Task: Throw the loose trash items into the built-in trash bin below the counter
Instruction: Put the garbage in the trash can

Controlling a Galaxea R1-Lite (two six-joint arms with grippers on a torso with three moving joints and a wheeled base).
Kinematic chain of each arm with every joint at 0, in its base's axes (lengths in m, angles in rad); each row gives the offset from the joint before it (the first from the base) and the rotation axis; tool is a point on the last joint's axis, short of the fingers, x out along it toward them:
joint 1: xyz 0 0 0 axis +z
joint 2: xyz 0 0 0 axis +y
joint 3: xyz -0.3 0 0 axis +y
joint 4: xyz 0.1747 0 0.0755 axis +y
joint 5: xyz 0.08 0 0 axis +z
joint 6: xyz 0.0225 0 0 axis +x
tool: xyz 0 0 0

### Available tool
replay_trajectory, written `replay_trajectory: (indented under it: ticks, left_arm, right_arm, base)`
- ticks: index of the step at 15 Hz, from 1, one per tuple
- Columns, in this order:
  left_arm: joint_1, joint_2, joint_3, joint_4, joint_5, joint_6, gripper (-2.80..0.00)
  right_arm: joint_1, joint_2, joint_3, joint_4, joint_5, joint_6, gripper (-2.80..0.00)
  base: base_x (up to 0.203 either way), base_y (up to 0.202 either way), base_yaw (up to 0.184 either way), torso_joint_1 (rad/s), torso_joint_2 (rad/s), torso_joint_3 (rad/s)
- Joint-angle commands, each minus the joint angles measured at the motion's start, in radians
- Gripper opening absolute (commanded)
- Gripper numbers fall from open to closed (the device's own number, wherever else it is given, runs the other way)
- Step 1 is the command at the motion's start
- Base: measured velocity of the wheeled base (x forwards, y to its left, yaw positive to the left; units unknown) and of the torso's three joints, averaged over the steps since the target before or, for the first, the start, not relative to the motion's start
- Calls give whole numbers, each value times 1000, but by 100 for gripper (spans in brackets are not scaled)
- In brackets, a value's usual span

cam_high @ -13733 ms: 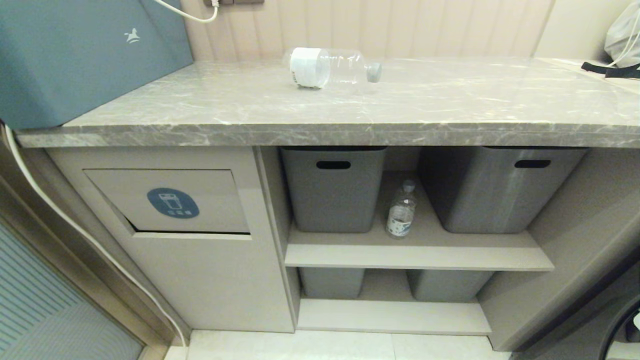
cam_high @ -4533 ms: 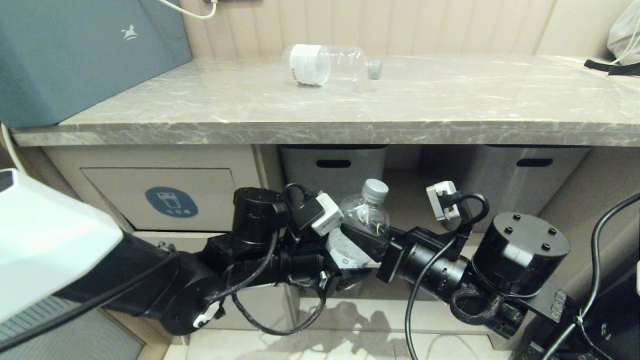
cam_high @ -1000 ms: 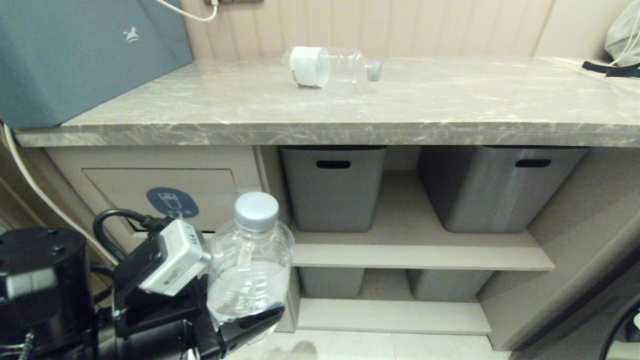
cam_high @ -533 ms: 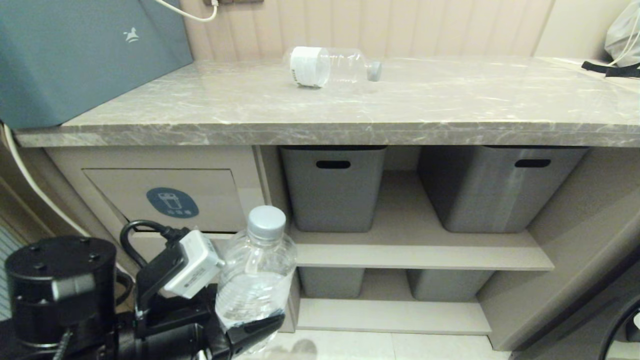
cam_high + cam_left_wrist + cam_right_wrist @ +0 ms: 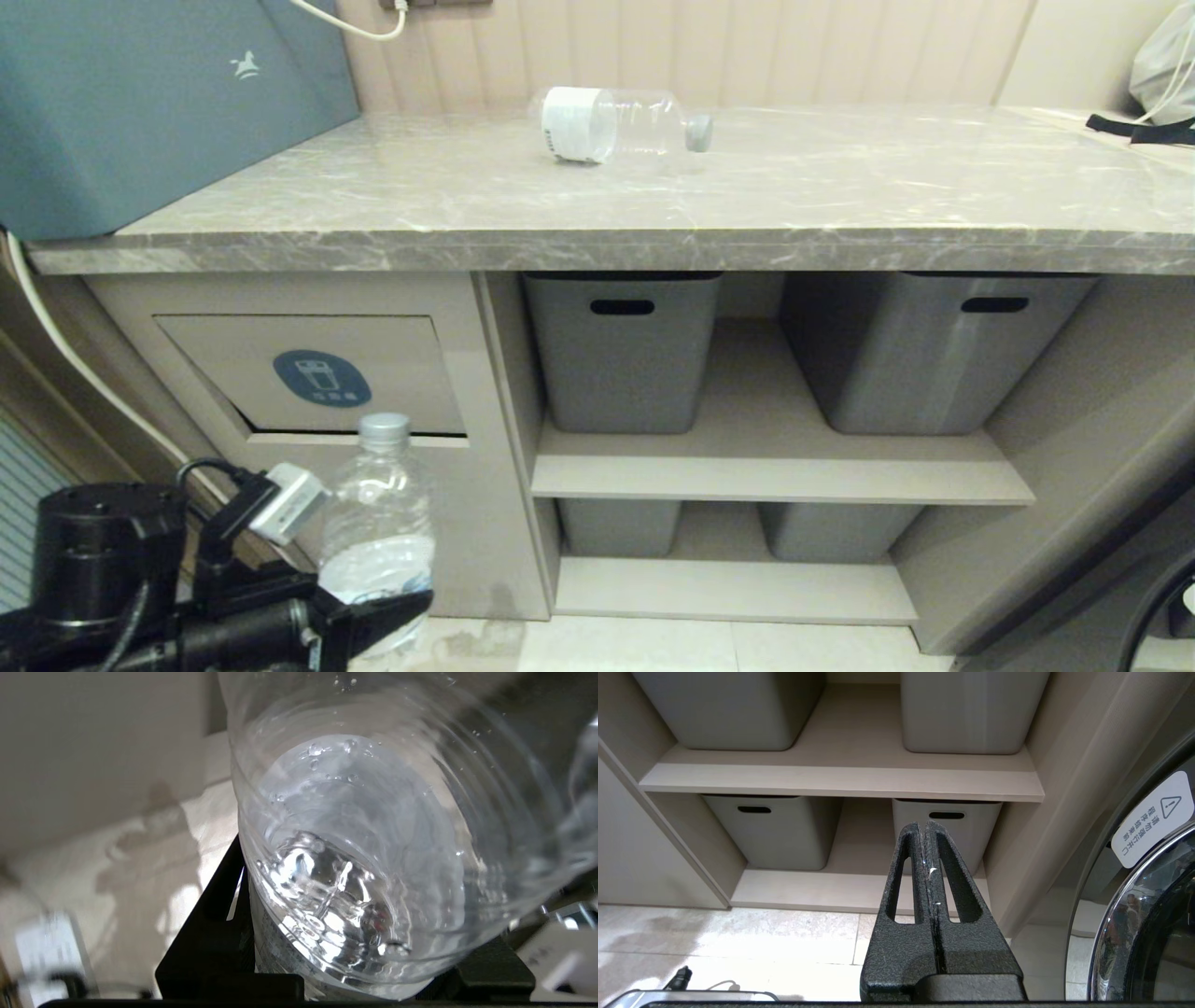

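Your left hand (image 5: 373, 621) grips a bottle (image 5: 378, 523) upright by its base, low in front of the bin flap (image 5: 308, 373), just below its lower edge. Raise it, lead with the cap, push the flap inward, then let go. Second bottle (image 5: 621, 126) lies on its side near the surface's (image 5: 840, 205) back edge. Right hand (image 5: 927, 858) is closed on nothing, parked low by the shelves.

Clear glossy plastic bottle (image 5: 378, 523); polished marble-look counter (image 5: 597, 201); matt grey plastic tubs (image 5: 621, 350).

Bottle (image 5: 621, 124) on counter (image 5: 467, 201); held bottle (image 5: 378, 523) before bin flap (image 5: 317, 373).
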Motion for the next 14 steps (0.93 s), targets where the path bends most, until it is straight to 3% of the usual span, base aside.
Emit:
replay_trajectory:
  ticks: [1, 2, 3, 4, 6, 8, 9, 11, 12, 14]
  left_arm:
    - [161, -9, 53, -12, -37, -19, -280]
    - [251, -15, 93, -23, -75, -56, -280]
    - [308, -28, 142, -48, -103, -137, -280]
    - [328, -37, 163, -79, -115, -272, -280]
    - [338, -28, 165, -174, -99, -608, -280]
    - [335, -10, 145, -255, -19, -960, -280]
    - [328, 7, 115, -275, 52, -1132, -280]
    - [311, 73, 9, -295, 213, -1404, -280]
    - [303, 117, -39, -300, 288, -1488, -280]
    - [285, 224, -133, -304, 362, -1610, -280]
  right_arm:
    - [0, 2, 0, 0, 0, 1, -280]
    - [0, 2, 0, 0, 0, 0, -280]
    - [0, 2, 0, 0, 0, 0, -280]
    - [0, 2, 0, 0, 1, 0, -280]
    - [0, 2, 0, 0, 0, -1, -280]
    - [0, 2, 0, 0, 0, 1, -280]
    - [0, 1, 0, 0, 0, 0, -280]
    - [0, 2, 0, 0, 1, 1, -280]
    - [0, 2, 0, 0, 0, 1, -280]
    - [0, 2, 0, 0, 0, 1, -280]
  base:
    - [0, 0, 0, 0, 0, 0]
    - [0, 0, 0, 0, 0, 0]
    - [0, 0, 0, 0, 0, 0]
    - [0, 0, 0, 0, 0, 0]
    - [0, 0, 0, 0, 0, 0]
    - [0, 0, 0, 0, 0, 0]
    - [0, 0, 0, 0, 0, 0]
    - [0, 0, 0, 0, 0, 0]
    - [0, 0, 0, 0, 0, 0]
    - [0, 0, 0, 0, 0, 0]
